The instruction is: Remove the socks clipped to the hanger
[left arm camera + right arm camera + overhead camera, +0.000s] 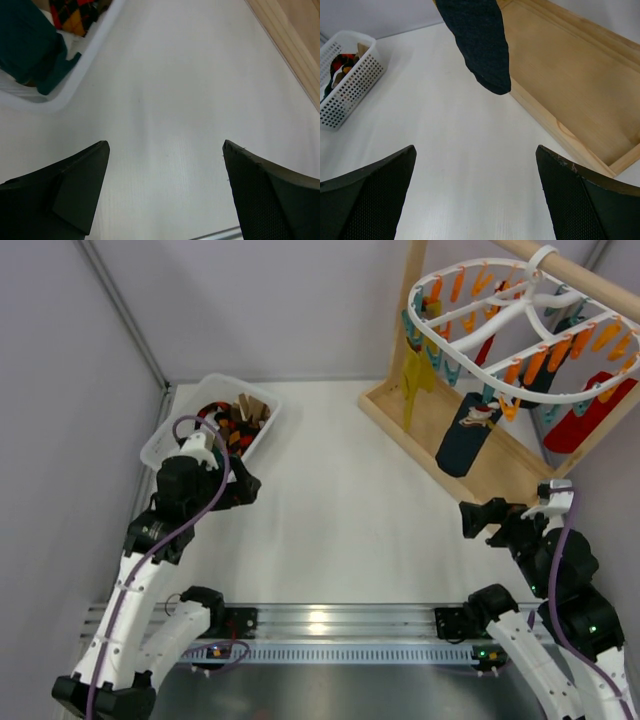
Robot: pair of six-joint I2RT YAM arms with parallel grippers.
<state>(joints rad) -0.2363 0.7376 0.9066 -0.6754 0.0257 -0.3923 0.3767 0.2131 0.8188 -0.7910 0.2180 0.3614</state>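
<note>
Hanger (478, 336): white oval rack at the upper right, hooked over the top rod of the wooden stand (430, 422); orange and teal clips dangle round its rim.
Mustard sock (414, 380): clipped at the hanger's left end, hanging straight down over the stand's base.
Navy sock (462, 440): clipped near the front rim, with a white and red pattern at its top; in the right wrist view its toe (482, 45) hangs just over the front edge of the stand's base (570, 75).
Red sock (585, 420): clipped at the hanger's right side, hanging at a slant by the wall.
Left gripper (238, 488): released, jaws spread wide (165, 150) and holding nothing, over bare surface (340, 510) just beside the basket.
Right gripper (478, 520): released, jaws wide apart (475, 150), grasping nothing, held well up in front of the stand and short of the navy sock.
Basket (165, 445): white perforated plastic, far left, with mixed colourful fabric items inside.
Writing: any print is too small to read.
</note>
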